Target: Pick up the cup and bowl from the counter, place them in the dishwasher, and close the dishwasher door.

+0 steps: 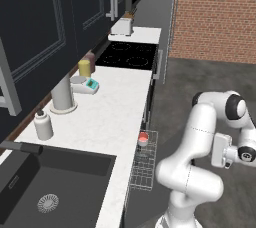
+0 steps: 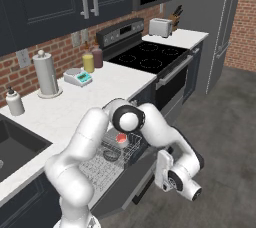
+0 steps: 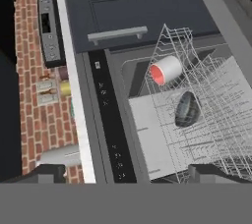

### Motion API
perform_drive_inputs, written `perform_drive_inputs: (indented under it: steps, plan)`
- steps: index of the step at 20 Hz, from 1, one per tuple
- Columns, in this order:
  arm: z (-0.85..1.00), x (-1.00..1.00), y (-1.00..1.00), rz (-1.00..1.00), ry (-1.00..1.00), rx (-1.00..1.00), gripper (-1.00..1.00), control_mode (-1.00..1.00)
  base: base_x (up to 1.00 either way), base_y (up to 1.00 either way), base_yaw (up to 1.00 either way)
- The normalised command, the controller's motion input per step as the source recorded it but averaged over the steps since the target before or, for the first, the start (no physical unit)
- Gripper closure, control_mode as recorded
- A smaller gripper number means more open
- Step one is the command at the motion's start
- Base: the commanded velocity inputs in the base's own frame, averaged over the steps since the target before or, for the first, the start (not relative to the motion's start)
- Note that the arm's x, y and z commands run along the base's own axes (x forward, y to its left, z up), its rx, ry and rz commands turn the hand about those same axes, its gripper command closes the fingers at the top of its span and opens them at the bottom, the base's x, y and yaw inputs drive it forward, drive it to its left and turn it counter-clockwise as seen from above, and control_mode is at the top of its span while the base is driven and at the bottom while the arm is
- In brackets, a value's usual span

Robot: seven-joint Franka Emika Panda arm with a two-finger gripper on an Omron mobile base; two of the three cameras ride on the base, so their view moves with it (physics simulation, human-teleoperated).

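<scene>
Counter (image 1: 120,117): long white slab w/ black sink near, cooktop far. No cup or bowl left on it, so pick-and-place part looks done.

Dishwasher (image 2: 117,182): under the counter edge, open. Wire rack (image 2: 107,159) pulled out over the lowered dishwasher door (image 2: 127,184). Door panel lies roughly flat, long axis running along the cabinet front; free edge points out toward the floor, hinge in under the counter.

Arm: elbow high over the rack, forearm dropping to the right. Gripper (image 2: 165,184) hangs low, right of and slightly past the door's outer edge, near it but apart, off the rack. Fingers: dark tips (image 3: 47,171) sit wide at the two bottom corners of the hand view, nothing between them, so spread and empty.

Bowl (image 3: 187,109): dark grey, in rack, sitting upright, nearer the door's free edge than the cup.

Cup (image 3: 165,70): in rack, standing upright, red mouth facing up, at the rack's far corner by the counter.

Judgement: remaining step is the door. Gripper must get under or against the free edge and push up and inward toward the hinge; rack prob needs sliding in first.
</scene>
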Motion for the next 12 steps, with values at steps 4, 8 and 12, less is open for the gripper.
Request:
perform_drive_inputs:
  steps: [4, 8, 12]
  plan:
    - [-0.5, 0.0, -0.12, 0.0, -0.08, 0.07, -1.0, -1.0, 0.0, 0.0, 0.0]
    - [-0.59, 0.0, -0.15, 0.0, -0.01, 0.09, -1.0, -1.0, 0.0, 0.0, 0.0]
    - [-0.56, 0.0, -0.02, 0.02, -0.02, 0.09, -1.0, -1.0, 0.0, 0.0, 0.0]
